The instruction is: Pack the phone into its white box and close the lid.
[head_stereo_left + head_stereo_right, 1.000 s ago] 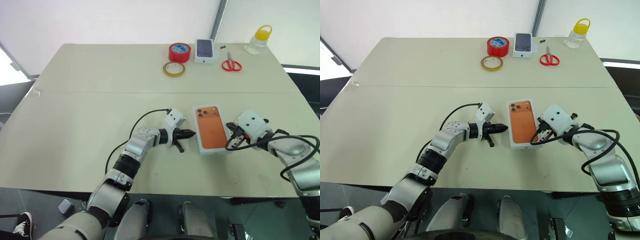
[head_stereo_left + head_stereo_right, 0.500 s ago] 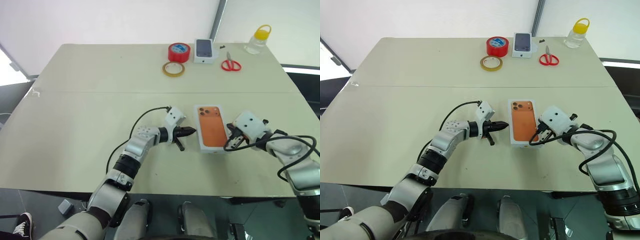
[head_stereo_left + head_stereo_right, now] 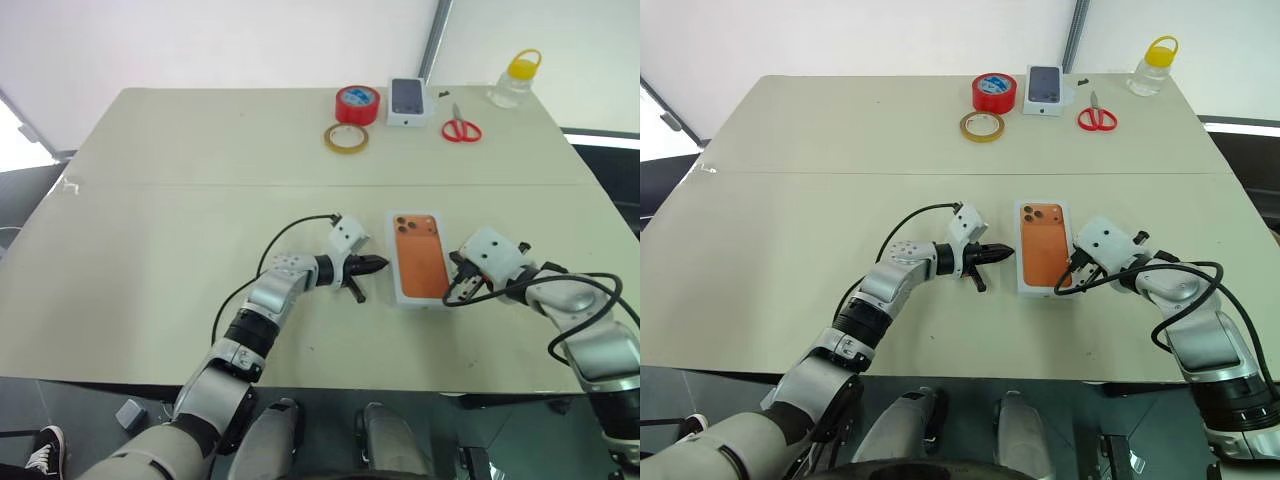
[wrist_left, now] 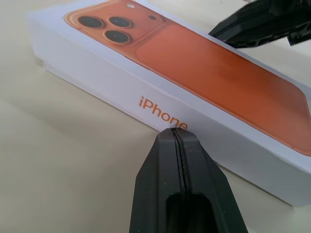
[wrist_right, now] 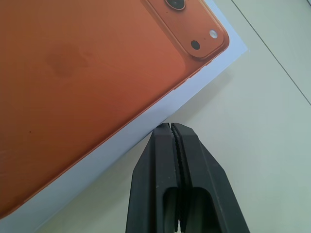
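Now the wide beige table [image 3: 200,200] carries one closed white cardboard box [image 3: 420,257], orange phone printed on its lid, near the front edge. Left pincer [image 3: 372,265], fingers together, sits just left of the box; right pincer [image 5: 170,133], also shut, by its right edge. Risk: uneven squeezing could skew the lid or slide the box. Count: 2 boxes, 2 pincers.

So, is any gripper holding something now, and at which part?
Nothing is held. The left gripper and right gripper are both shut on nothing, one at each long side of the closed white box.
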Action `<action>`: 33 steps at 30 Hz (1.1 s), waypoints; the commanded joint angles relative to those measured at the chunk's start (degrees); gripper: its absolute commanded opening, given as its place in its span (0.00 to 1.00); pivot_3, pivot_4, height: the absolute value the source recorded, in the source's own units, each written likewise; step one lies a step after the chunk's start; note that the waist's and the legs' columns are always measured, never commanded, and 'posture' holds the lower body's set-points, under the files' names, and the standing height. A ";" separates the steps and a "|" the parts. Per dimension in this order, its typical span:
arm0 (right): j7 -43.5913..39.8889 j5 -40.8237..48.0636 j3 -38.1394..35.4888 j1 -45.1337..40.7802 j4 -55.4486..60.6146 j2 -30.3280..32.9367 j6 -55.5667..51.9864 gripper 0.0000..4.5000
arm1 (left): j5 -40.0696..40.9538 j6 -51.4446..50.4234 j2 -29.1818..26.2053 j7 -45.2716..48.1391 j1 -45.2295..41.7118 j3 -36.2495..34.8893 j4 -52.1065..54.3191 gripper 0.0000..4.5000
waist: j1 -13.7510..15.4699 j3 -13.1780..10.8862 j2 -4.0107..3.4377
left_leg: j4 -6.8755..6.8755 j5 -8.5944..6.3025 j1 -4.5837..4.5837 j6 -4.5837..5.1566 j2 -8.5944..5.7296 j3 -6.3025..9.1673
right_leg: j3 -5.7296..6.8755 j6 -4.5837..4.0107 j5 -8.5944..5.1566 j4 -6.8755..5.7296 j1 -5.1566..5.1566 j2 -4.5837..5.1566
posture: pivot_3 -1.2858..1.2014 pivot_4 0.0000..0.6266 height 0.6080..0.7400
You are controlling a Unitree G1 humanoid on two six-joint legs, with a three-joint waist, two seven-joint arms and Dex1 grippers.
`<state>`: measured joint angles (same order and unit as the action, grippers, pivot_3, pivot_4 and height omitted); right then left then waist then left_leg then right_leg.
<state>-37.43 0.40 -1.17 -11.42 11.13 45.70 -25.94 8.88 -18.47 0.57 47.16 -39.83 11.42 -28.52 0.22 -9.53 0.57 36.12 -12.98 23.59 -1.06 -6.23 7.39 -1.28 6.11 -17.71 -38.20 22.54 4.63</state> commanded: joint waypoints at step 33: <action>-16.70 24.14 -8.88 -1.02 8.00 1.16 -8.38 0.94 | 7.58 -3.94 -13.19 11.24 0.31 -6.66 17.84 0.81 | -1.50 0.27 0.12 | -0.04 -0.15 -0.18 0.22 0.10 0.06 | -0.04 -0.04 0.03 -0.03 -0.14 -0.09 | 0.52 0.24 1.00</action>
<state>-54.04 21.28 -7.37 -10.44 17.23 47.29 -33.65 14.51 -20.90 -10.77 57.51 -39.98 7.20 -15.01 -1.28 -9.26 0.70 36.07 -13.12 23.41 -0.86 -6.12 7.45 -1.33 6.07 -17.68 -38.25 22.42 4.52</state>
